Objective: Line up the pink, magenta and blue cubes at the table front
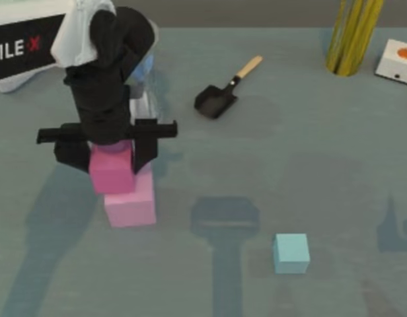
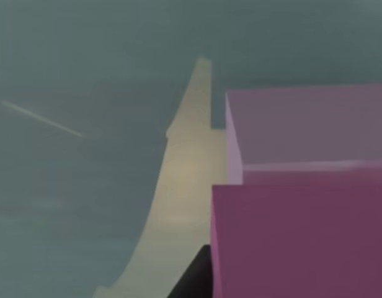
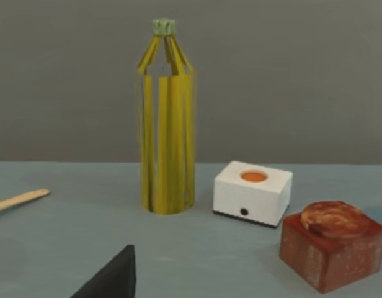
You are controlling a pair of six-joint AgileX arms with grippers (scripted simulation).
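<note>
My left gripper (image 1: 113, 153) clamps the mid-sized matte deep magenta cube (image 1: 111, 168) raised above the large pale pink cube (image 1: 131, 201), leaving the small cyan-blue cube (image 1: 291, 253) well apart.

The table (image 1: 322, 165) was dull grey-teal; the cubes were pale pink (image 1: 132, 205), deep magenta (image 1: 111, 168) and light blue (image 1: 291, 253); the bottle (image 3: 167, 124) yellow-striped.

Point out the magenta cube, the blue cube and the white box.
magenta cube (image 1: 111, 170), top view, its front face.
blue cube (image 1: 291, 249), top view, its top face.
white box (image 3: 253, 192), right wrist view, its front side.
</note>
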